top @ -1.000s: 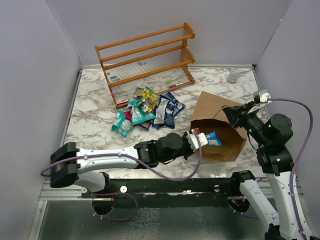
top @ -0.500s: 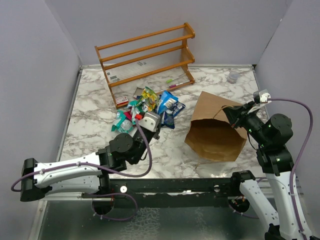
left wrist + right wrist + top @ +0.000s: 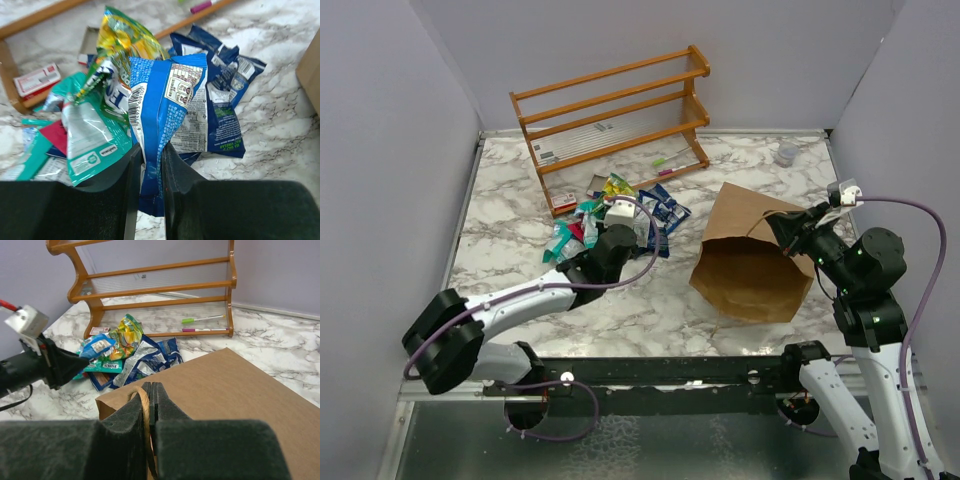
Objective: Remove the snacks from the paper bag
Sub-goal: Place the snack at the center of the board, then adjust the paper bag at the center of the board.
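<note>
packet of crinkled glossy blue foil

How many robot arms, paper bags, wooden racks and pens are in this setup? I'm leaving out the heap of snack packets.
Robot arms: 2 (left arm, right arm)
Paper bag: 1
Wooden rack: 1
Pens on the rack's bottom shelf: 2 (green pen, pink pen)
Total: 6

glossy foil snacks, matt kraft paper bag
</note>
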Robot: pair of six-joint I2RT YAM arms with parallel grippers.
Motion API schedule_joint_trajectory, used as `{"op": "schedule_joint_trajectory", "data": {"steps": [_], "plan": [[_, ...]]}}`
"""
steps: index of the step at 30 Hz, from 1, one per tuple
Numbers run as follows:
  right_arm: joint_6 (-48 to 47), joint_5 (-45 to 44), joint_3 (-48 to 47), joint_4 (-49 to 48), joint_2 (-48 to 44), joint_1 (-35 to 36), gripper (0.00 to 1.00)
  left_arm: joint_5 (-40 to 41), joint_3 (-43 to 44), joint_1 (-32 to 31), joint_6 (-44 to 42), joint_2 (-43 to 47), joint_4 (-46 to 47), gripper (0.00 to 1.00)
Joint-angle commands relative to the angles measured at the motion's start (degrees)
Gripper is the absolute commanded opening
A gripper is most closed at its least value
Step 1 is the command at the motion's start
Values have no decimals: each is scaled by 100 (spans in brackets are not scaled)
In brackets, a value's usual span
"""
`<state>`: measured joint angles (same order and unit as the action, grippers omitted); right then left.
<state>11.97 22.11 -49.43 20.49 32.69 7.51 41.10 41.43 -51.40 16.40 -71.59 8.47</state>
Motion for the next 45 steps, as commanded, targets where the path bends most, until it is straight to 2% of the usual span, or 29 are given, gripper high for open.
{"op": "schedule_joint_trajectory", "data": {"steps": [1, 6, 13, 15, 19, 21, 23, 33, 41, 45], "plan": [[35, -66, -28, -128, -61, 14, 2, -990, 233, 409, 633, -496, 367, 21], [28, -73, -48, -100, -87, 14, 2, -1393, 579, 913, 641, -1117, 707, 21], [7, -106, -99, -41, -100, 14, 2, -2082, 1448, 1439, 898, -2044, 588, 24], [-3, -118, -121, -25, -107, 14, 2, -2190, 1516, 1504, 994, -2210, 539, 33], [-11, -145, -114, -23, -104, 14, 2, -2438, 1293, 1592, 1156, -2215, 528, 59], [0, -118, -83, -63, -99, 14, 2, -2553, 1130, 1606, 1179, -2060, 526, 68], [10, -94, -55, -101, -81, 14, 2, -2594, 948, 1613, 1199, -1806, 494, 72], [-15, 80, -294, 4, 105, 9, 2, -2901, 528, 1616, 1020, 383, -35, 81], [384, 432, -782, -76, 429, 14, 2, -2756, 1177, 1615, 205, 1459, -883, 86], [466, 382, -1074, -119, 773, 14, 2, -2744, 1269, 1615, -309, 1924, -1005, 89]]}}
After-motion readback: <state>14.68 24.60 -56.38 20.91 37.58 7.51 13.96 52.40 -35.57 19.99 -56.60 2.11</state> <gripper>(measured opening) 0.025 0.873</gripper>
